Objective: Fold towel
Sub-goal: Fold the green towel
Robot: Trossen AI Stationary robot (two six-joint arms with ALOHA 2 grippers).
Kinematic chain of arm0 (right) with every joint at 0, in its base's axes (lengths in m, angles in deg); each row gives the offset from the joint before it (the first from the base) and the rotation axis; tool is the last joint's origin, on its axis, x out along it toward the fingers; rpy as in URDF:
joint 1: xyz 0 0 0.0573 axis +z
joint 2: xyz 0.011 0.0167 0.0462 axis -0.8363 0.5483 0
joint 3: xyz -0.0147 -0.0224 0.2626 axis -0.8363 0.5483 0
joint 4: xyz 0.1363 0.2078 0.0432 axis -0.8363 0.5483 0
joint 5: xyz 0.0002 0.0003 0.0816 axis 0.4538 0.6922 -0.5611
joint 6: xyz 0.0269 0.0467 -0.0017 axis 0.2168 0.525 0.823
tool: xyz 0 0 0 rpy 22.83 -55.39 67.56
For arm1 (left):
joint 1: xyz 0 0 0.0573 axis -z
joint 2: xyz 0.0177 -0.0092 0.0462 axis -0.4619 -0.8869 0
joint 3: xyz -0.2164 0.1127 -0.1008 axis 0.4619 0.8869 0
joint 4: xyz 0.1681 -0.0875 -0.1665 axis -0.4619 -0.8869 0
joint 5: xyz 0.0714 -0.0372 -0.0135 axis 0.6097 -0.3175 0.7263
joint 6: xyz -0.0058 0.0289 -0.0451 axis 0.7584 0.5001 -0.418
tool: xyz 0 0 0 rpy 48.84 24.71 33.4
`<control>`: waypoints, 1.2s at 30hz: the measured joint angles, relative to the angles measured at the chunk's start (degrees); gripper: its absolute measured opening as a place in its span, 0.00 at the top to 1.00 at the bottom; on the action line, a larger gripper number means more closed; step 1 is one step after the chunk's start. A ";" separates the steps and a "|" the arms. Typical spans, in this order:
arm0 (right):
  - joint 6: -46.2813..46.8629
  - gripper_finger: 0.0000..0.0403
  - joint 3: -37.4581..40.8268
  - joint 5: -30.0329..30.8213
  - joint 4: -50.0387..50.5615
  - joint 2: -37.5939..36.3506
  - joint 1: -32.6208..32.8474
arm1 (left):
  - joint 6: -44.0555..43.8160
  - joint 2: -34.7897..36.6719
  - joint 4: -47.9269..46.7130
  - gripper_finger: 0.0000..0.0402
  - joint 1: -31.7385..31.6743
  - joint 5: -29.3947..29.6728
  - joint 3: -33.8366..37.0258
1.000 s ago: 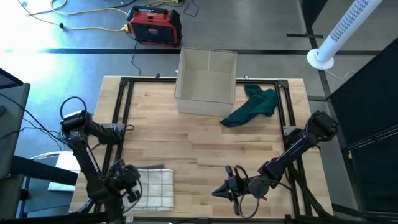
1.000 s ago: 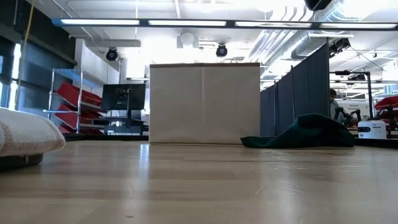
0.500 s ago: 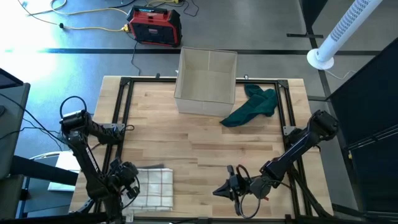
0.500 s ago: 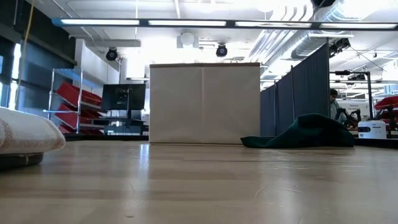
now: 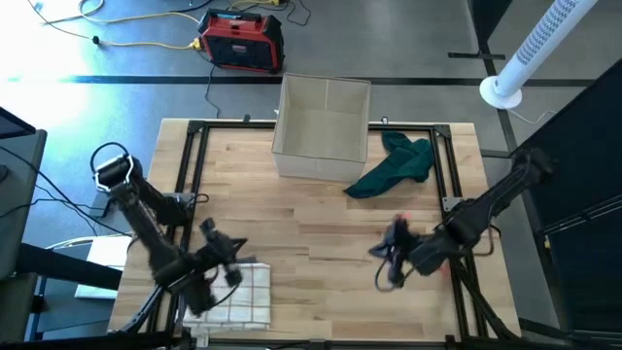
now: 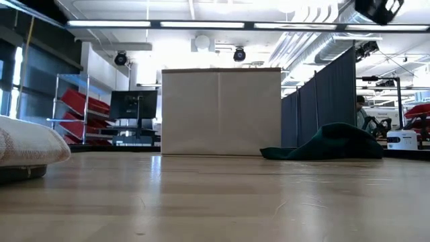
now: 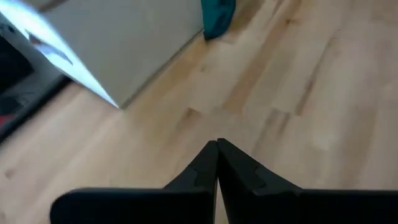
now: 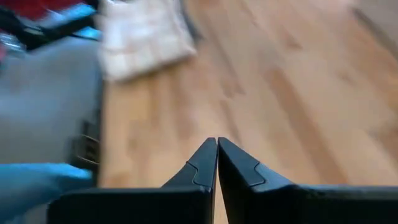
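Both claws were pressed together and empty, the left claw (image 5: 207, 229) raised high, past the far edge of the checked towel (image 5: 236, 295) at the tabletop's (image 5: 321, 219) near-left corner, the right claw (image 5: 393, 231) well apart. With both pinched shut, either could shove the towel askew, or off the edge, rather than grip it.

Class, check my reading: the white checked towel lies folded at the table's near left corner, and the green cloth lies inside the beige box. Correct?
One slip: the green cloth lies on the table beside the beige box, not inside it, as the high view shows. The white checked towel is as you said.
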 joint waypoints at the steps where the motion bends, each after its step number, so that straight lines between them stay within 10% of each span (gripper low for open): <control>1: 1.41 1.00 0.01 -0.24 3.68 -1.52 -0.92 | 4.90 0.36 2.75 1.00 -2.19 -0.19 0.00; 14: 3.17 1.00 0.01 -9.08 27.10 -11.53 -19.43 | 60.15 1.20 43.29 1.00 -28.76 -24.57 3.87; 28: -22.57 0.98 -3.75 -14.44 35.89 -10.07 -46.63 | 72.46 1.45 51.68 1.00 -50.43 -45.82 11.38; 36: -44.14 0.74 -4.05 -16.88 35.46 -0.31 -59.45 | 73.15 5.84 45.68 1.00 -52.24 -48.01 11.96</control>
